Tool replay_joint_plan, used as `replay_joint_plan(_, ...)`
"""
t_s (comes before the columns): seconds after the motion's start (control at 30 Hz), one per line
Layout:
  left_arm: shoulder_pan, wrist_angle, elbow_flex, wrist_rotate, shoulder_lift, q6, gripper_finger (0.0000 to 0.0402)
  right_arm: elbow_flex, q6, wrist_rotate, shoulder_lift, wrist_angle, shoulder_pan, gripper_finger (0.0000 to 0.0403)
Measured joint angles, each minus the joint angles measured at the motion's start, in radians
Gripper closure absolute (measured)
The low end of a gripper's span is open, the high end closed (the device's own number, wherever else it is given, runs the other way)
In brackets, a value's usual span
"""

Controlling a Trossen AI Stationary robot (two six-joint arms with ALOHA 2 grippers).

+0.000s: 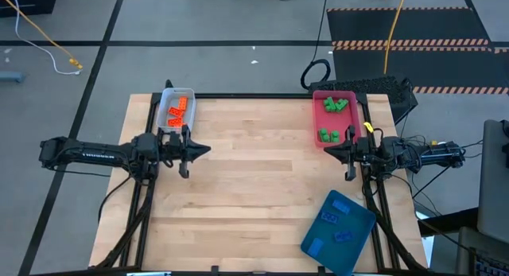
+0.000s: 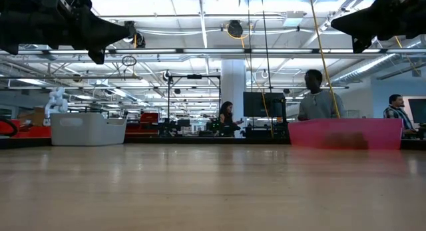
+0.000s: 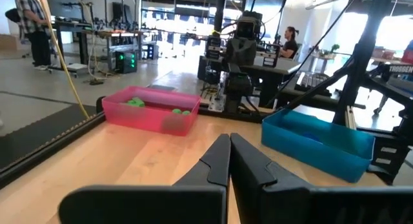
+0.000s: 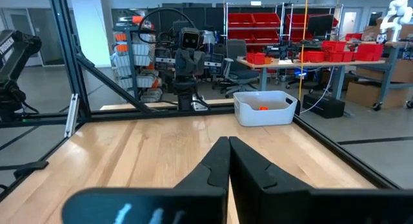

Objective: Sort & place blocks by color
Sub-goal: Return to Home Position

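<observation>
Several orange blocks lie in the pale-blue tray at the table's far left. Green blocks lie in the pink tray at the far right; they also show in the left wrist view. Blue blocks lie in the dark-teal tray at the near right corner. My left gripper hovers shut above the table's left side, just near the pale-blue tray. My right gripper hovers shut above the right side, just near the pink tray. Both point toward the table's middle and hold nothing.
The wooden tabletop between the two grippers is bare. A small yellow piece sits beside the pink tray. People stand in the room beyond the table's far edge. Cables lie on the floor behind the table.
</observation>
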Motion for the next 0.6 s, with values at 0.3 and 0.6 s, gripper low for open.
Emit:
replay_joint_plan(0.3, 0.0, -0.051, 0.0, 0.001, 0.0, 0.025, 0.0395, 0.0, 0.0, 0.001, 0.0, 0.0, 0.0, 0.0403)
replay_joint_plan(0.6, 0.0, -0.104, 0.0, 0.001, -0.002, 0.082, 0.0399, 0.0, -0.008, 0.0, -0.01, -0.032, 0.0, 0.0403)
